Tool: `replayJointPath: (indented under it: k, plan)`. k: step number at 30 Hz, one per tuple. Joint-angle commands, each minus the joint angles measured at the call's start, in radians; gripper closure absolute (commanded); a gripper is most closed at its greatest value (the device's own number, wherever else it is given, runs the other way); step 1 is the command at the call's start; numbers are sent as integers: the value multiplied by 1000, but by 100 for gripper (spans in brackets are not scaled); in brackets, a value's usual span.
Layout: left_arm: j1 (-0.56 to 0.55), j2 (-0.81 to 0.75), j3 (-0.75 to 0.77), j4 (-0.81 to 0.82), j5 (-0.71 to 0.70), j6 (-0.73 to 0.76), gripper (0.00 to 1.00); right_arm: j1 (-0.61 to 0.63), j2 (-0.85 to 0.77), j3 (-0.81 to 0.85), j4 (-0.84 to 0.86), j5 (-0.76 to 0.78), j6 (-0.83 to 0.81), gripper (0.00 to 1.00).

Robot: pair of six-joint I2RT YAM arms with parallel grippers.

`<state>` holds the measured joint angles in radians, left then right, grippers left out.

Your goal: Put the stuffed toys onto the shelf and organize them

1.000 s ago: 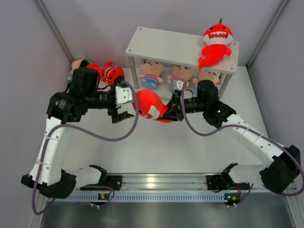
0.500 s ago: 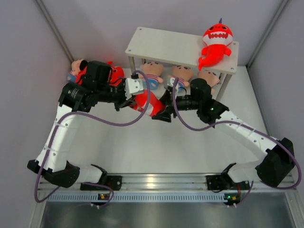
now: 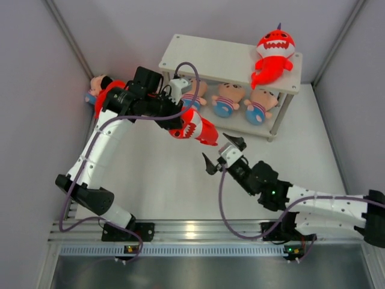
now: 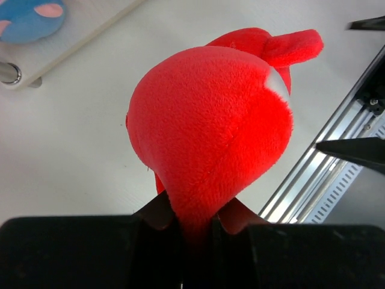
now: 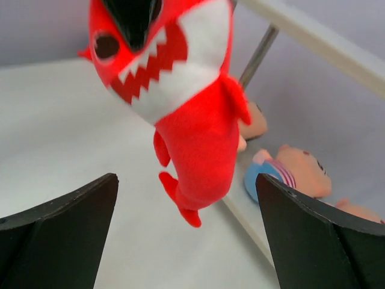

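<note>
Left pincer (image 4: 191,220), extended forward, clamps red shark (image 4: 207,126); right pincer (image 3: 221,153) gapes.

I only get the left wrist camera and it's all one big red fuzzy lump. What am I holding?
Observer: A red shark with white zigzag teeth. The left gripper has it pinched.
Operator: Is the other arm helping?
Observer: No, the right gripper is open and not touching it.
Operator: Where do sharks go?
Observer: A second shark lies at the right end of the shelf top, and three dolls line the lower board.
</note>
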<state>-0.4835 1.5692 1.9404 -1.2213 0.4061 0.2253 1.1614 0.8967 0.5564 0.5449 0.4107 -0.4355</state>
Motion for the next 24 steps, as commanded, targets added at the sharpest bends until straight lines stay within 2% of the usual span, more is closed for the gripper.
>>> replayJointPath:
  k: [1,4,6,9,10,14,17,20,21,22,24]
  plan:
    - [-1,-57,-8,20,54,-93,100,20,145,8,185,174,-63,2]
    - [-3,-69,-8,19,66,-90,100,-2,255,80,176,206,-33,0]
    - [-1,-74,-20,20,76,-89,100,-43,281,106,165,203,75,1]
    - [-3,-87,-46,20,79,-86,100,-158,246,99,145,62,254,2]
    - [-1,-87,-50,20,79,-89,100,-190,243,96,148,34,267,3]
    - [-3,-81,-40,20,115,-92,100,-192,261,118,125,-13,268,7]
    - [-1,-72,-17,17,137,-92,100,-192,289,146,92,-61,276,17]
    - [-1,-72,-11,6,122,-72,100,-193,292,154,89,-73,280,63]
    - [-3,-74,-14,3,114,-67,100,-193,279,157,86,-78,291,94]
    - [-1,-74,-14,-1,102,-66,100,-192,271,165,73,-94,299,100]
    - [-3,-71,-3,0,64,-61,98,-193,258,246,-60,-130,362,100]
